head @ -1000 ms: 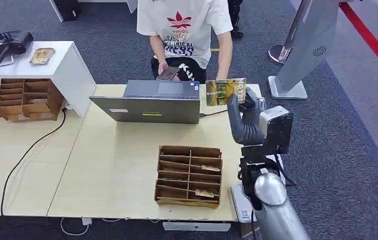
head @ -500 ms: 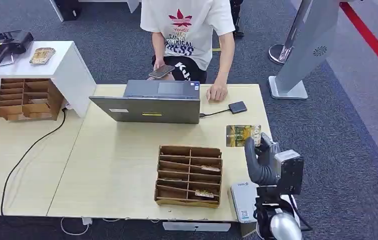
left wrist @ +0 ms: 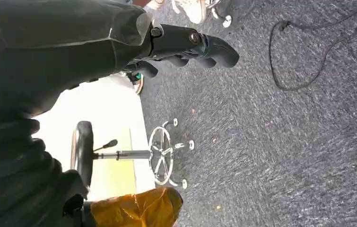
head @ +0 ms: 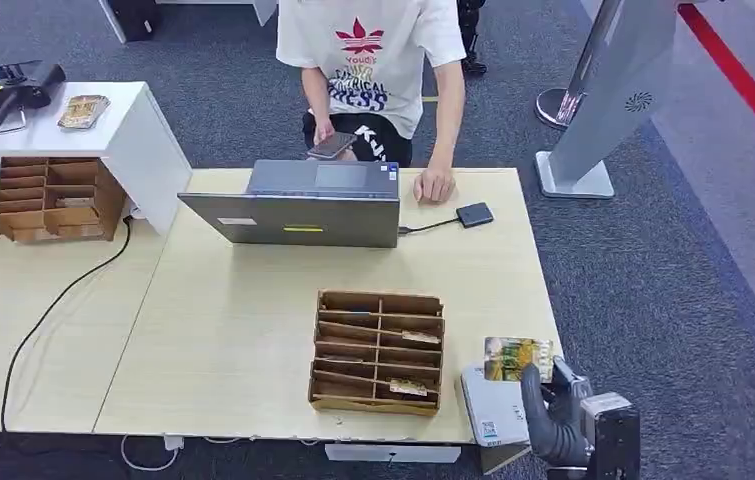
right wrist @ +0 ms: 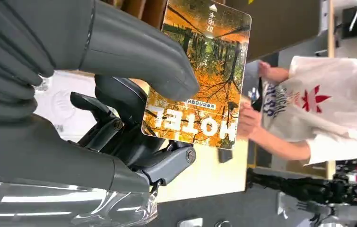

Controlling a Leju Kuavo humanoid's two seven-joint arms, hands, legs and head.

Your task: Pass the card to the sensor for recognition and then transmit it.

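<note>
1. The right hand (head: 558,425) sits low at the near right corner of the table (head: 253,330), its fingers (right wrist: 134,52) closed on the card (head: 518,358), thumb on the printed face and darker fingers behind. The card stands upright, held just above the white box (head: 493,403) at the table edge.
2. The left hand (left wrist: 186,45) hangs over the carpet, fingers nearly straight, nothing in them.
3. Just beyond the fingers and to their left stands the cardboard sorter (head: 378,352), a few cards in its slots.
4. Farther out from the fingers lies the small dark reader (head: 475,214), wired to the laptop (head: 298,205); a person (head: 383,60) sits behind, one hand resting on the table beside it.
5. Progress, as I judge it: the card looks to be arriving at the white box, likely the sensor; the reading and the handover are yet to come.
6. A second ago the card was held up far across the table near the person; half a second ago it was mid-table. The arm has drawn back to the near edge.
</note>
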